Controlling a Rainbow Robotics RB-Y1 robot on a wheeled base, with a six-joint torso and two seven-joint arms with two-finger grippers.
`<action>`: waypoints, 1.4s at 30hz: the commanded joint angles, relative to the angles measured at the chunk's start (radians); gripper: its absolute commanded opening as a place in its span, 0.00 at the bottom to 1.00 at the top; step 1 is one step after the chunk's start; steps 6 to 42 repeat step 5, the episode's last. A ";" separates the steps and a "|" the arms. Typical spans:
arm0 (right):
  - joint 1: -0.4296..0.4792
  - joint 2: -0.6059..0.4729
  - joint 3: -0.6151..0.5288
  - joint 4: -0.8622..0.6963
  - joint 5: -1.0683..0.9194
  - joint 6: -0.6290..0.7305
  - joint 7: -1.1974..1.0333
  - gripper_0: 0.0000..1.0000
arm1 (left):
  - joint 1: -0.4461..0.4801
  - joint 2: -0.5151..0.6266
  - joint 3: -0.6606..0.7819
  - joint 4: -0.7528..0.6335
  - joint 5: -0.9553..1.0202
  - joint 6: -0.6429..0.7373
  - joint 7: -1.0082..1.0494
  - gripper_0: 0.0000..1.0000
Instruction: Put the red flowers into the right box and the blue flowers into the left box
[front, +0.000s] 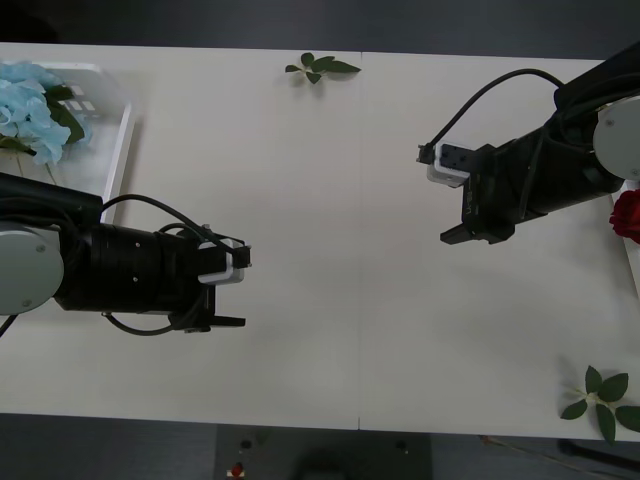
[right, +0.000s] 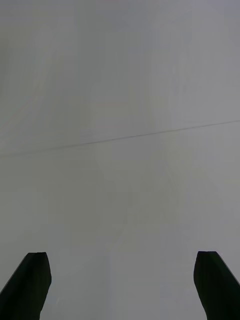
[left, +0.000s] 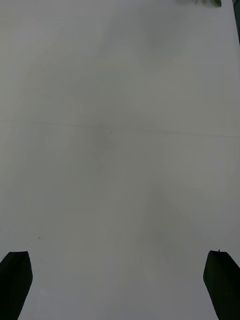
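I see my left gripper (front: 243, 290) and right gripper (front: 447, 205) both wide open, holding nothing, far from the fluffy pale-blue flowers (front: 28, 110) in the white slotted basket (front: 118, 150) and the half-hidden red rose (front: 628, 214)

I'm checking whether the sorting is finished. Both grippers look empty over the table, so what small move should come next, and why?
Probably pull both arms back to rest. The left gripper and right gripper are open over bare table. The blue flowers lie in the left box, a red flower sits at the right edge, and just leaf sprigs lie loose.
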 joint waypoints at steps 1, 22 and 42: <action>-0.006 -0.014 0.000 -0.014 0.003 -0.005 -0.027 0.84 | 0.009 0.001 0.010 -0.008 0.005 -0.013 -0.005 1.00; -0.006 -0.014 0.000 -0.014 0.003 -0.005 -0.027 0.84 | 0.009 0.001 0.010 -0.008 0.005 -0.013 -0.005 1.00; -0.006 -0.014 0.000 -0.014 0.003 -0.005 -0.027 0.84 | 0.009 0.001 0.010 -0.008 0.005 -0.013 -0.005 1.00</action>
